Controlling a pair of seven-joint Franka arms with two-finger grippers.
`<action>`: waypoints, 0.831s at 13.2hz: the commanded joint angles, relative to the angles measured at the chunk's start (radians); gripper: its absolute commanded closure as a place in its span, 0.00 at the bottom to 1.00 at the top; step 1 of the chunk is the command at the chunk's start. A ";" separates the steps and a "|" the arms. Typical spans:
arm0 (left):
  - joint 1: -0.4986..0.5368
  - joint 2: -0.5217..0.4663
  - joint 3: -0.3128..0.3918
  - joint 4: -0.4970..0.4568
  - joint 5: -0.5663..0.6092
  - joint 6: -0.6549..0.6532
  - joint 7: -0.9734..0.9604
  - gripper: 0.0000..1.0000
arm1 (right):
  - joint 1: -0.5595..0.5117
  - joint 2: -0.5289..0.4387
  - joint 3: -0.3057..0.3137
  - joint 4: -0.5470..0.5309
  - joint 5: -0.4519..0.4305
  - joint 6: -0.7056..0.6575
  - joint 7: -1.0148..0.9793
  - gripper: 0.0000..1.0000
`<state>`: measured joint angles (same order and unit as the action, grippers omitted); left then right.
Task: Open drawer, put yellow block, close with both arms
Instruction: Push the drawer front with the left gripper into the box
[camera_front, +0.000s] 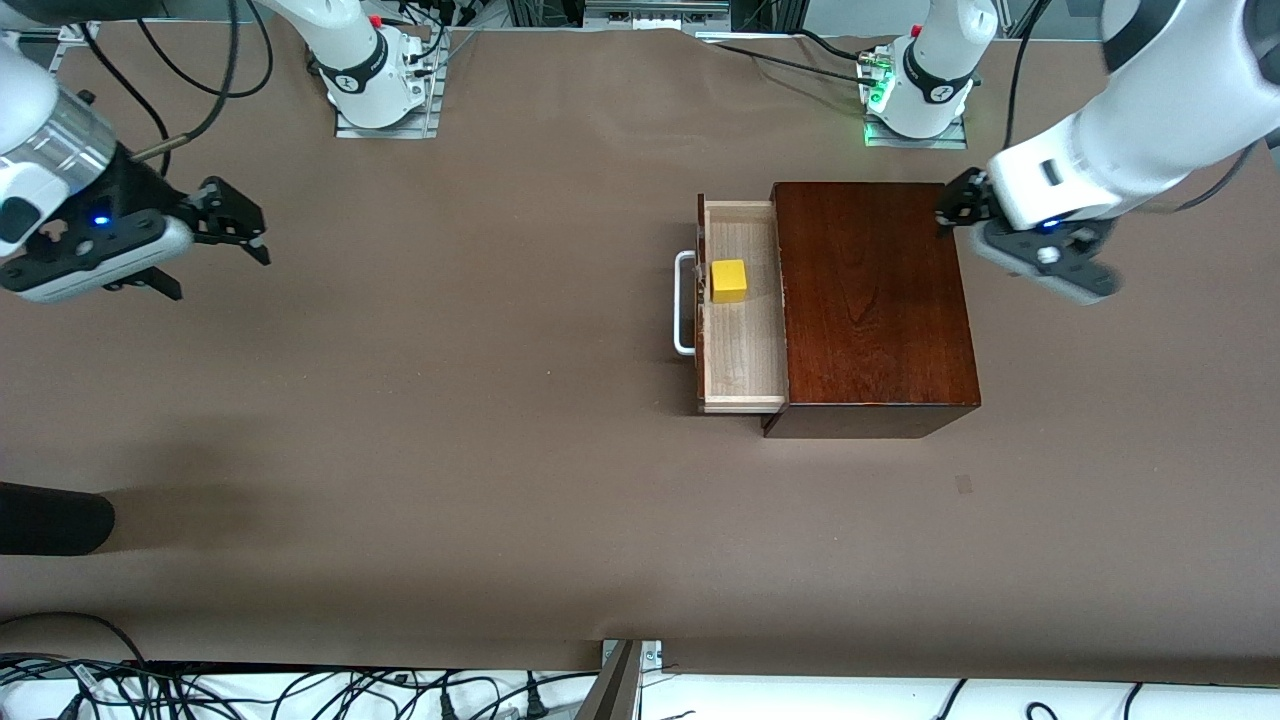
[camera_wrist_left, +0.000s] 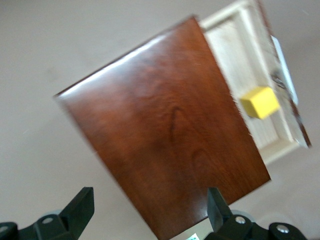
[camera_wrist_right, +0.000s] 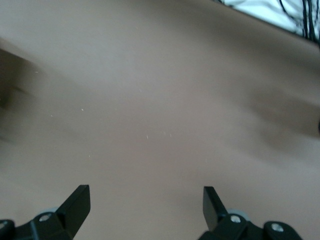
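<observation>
The drawer (camera_front: 742, 305) stood pulled out of the glossy reddish-brown wooden box (camera_front: 872, 300), toward the right arm's end of the table (camera_front: 400, 450). Its tray was pale, light-grained wood, with a dark front edge and a white U-shaped handle (camera_front: 684, 304) on that front. Inside it sat one yellow block (camera_front: 729, 281), a small bright cube resting on the tray floor close to the drawer front and in the half of the tray farther from the front camera. The left wrist view showed the same block (camera_wrist_left: 259, 102) lying in the tray (camera_wrist_left: 250, 60) beside the box's polished top (camera_wrist_left: 165, 130).

I counted one box, one drawer, one block and two arms. The left gripper (camera_front: 958, 208) hung at the box's upper corner at the left arm's end, fingers (camera_wrist_left: 80, 207) spread wide and holding nothing. The right gripper (camera_front: 235, 225) waited over bare table well apart from the box, its fingers (camera_wrist_right: 77, 202) likewise parted and empty.
</observation>
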<state>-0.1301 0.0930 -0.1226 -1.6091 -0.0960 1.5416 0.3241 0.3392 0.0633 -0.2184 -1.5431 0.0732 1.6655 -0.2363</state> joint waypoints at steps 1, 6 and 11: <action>-0.107 0.070 0.006 0.055 -0.042 -0.035 0.173 0.00 | 0.006 -0.022 -0.039 -0.026 0.010 -0.035 0.051 0.00; -0.357 0.212 0.008 0.167 -0.163 -0.023 0.139 0.00 | 0.006 -0.019 -0.070 -0.015 -0.001 -0.041 0.031 0.00; -0.497 0.376 0.004 0.209 -0.143 0.144 0.444 0.00 | 0.017 -0.002 -0.064 -0.005 -0.041 -0.043 -0.012 0.00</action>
<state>-0.5853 0.3877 -0.1311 -1.4525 -0.2375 1.6382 0.6371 0.3455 0.0631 -0.2836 -1.5494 0.0496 1.6336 -0.2250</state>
